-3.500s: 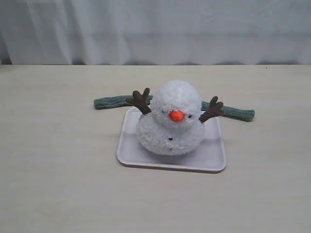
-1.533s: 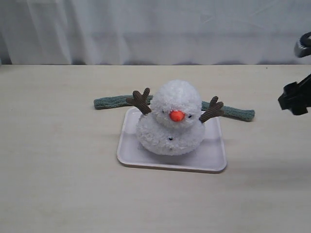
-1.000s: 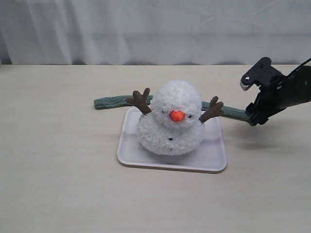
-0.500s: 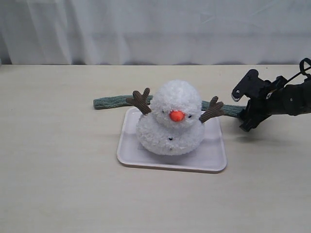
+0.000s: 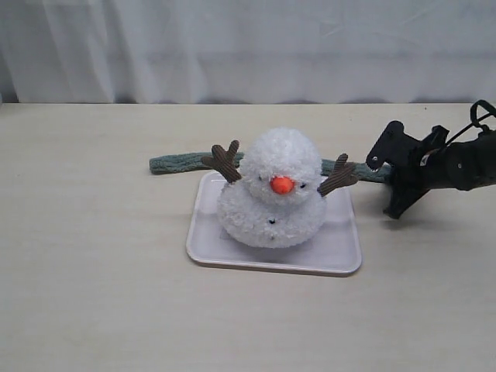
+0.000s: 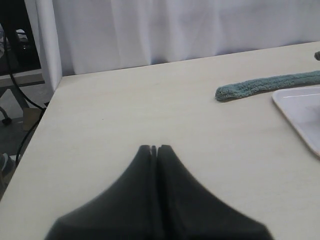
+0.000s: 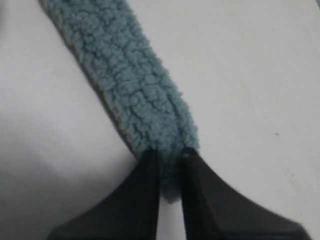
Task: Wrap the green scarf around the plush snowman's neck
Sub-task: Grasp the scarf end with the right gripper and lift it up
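Observation:
The plush snowman (image 5: 275, 194) sits upright on a flat white tray (image 5: 341, 252), its neck bare. The green scarf (image 5: 178, 163) lies flat on the table behind it, with one end sticking out on each side. My right gripper (image 5: 391, 188) is low at the scarf's right end. In the right wrist view that gripper (image 7: 170, 157) is closing on the fuzzy tip of the scarf (image 7: 130, 85), which is pinched narrow between the fingers. My left gripper (image 6: 154, 148) is shut on nothing, hovering over bare table short of the scarf's left end (image 6: 260, 85). It does not show in the exterior view.
A white curtain (image 5: 248, 46) hangs behind the table's far edge. The tray's corner (image 6: 300, 110) shows in the left wrist view. The table's left edge (image 6: 35, 145) drops off beside the left gripper, with cables and a frame beyond it.
My right arm came in from the right, dropped to the scarf's right end and began closing on its tip. The snowman, tray and rest of the scarf have not moved.

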